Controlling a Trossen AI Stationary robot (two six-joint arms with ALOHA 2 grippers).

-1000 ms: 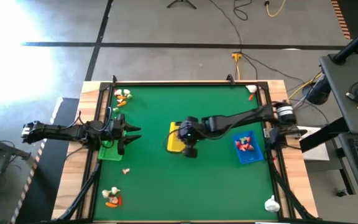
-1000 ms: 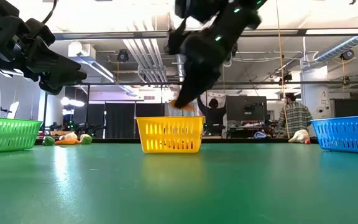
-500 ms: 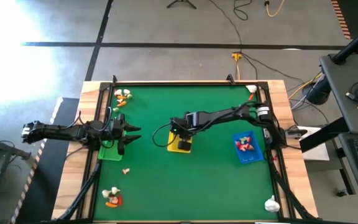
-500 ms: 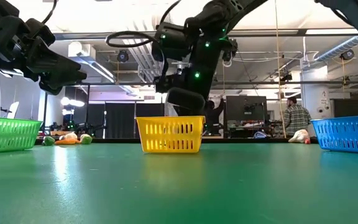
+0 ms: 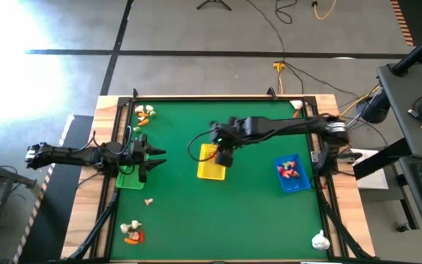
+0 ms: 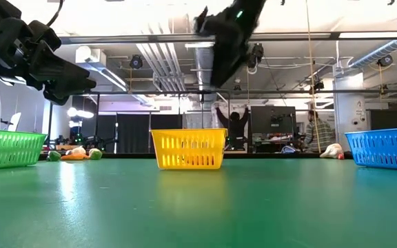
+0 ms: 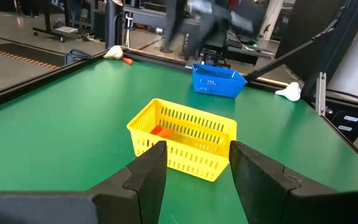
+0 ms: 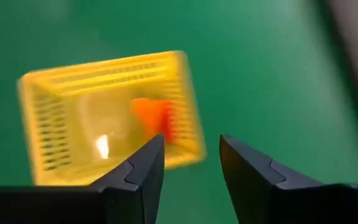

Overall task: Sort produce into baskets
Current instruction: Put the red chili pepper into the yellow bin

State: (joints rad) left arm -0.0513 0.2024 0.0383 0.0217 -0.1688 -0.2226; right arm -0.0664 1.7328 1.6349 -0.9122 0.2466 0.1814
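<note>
Yellow plastic with slotted sides forms the rectangular basket (image 8: 107,112) directly below the right tool (image 8: 191,163), whose dark fingers stand partly open and hold nothing. One orange piece (image 8: 152,117) lies on its smooth floor. Beyond that tool's far side, the blue basket (image 5: 291,174) carries red-and-white pieces (image 5: 290,170). The left tool (image 5: 152,158) hangs with fingers partly open and empty above the green basket (image 5: 130,178), near the felt-green tabletop (image 5: 226,213) edge.
</note>
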